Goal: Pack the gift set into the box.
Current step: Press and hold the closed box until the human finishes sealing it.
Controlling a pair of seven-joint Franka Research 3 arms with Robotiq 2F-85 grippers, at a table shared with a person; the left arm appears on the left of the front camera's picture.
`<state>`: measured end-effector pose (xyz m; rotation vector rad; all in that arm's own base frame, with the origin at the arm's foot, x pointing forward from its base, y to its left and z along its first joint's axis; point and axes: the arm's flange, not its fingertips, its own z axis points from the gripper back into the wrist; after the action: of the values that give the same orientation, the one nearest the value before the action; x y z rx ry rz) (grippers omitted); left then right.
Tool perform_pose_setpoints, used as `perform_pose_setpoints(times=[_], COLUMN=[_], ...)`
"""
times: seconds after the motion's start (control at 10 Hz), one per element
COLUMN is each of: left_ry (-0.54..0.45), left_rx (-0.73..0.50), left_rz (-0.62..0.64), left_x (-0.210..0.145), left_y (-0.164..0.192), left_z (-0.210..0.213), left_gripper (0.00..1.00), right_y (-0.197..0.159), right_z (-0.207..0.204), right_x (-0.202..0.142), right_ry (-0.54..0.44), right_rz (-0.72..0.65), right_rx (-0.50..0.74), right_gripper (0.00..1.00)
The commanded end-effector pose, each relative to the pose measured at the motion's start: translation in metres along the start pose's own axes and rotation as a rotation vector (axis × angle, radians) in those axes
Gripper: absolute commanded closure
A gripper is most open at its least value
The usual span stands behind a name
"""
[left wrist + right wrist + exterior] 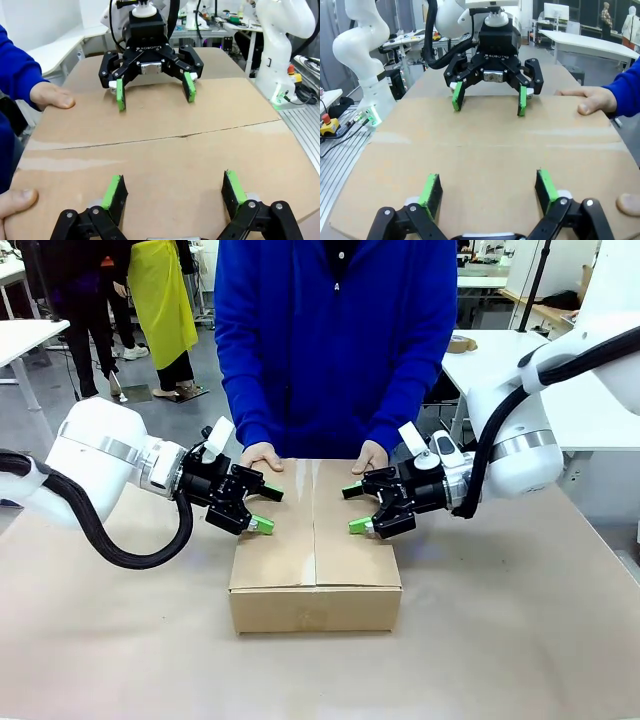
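The box (315,560) is a brown cardboard carton at the table's middle, with its top flaps shut and meeting along a centre seam. The gift set is out of view. My left gripper (266,509) hovers open over the box's left edge, and my right gripper (355,508) hovers open over the top on the right. They face each other with nothing between the fingers. The left wrist view shows my left gripper (173,187) above the lid (165,150) and the right gripper (154,97) opposite. The right wrist view shows my right gripper (487,187) and the left gripper (487,102).
A person in a blue top stands at the far side, with both hands (262,455) (370,455) resting on the box's far edge. Brown paper covers the table (520,640), with bare room around the box. A white table (500,355) stands behind on the right.
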<state>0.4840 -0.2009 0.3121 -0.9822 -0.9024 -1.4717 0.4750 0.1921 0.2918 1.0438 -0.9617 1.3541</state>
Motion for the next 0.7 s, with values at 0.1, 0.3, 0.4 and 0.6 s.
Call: perform_pose_setpoints(times=[0.1, 0.3, 0.4, 0.6], left_ry=[0.031, 0.009, 0.009, 0.009], left_rx=[0.038, 0.008, 0.008, 0.008], left_rz=[0.005, -0.002, -0.002, -0.002], left_x=[-0.0069, -0.0002, -0.0002, -0.0002], left_y=[0.0015, 0.0011, 0.0011, 0.0011], left_z=[-0.0036, -0.0001, -0.0001, -0.0001], left_gripper=[0.00, 0.00, 0.00, 0.00], right_y=[0.0060, 0.0019, 0.0019, 0.0019], right_z=[0.0001, 0.0036, 0.0036, 0.0036], right_x=[-0.0005, -0.0014, -0.0014, -0.0014], right_ry=[0.025, 0.006, 0.006, 0.006], right_rz=[-0.055, -0.010, -0.010, -0.010], right_rx=[0.045, 0.000, 0.000, 0.000], right_gripper=[0.00, 0.00, 0.00, 0.00])
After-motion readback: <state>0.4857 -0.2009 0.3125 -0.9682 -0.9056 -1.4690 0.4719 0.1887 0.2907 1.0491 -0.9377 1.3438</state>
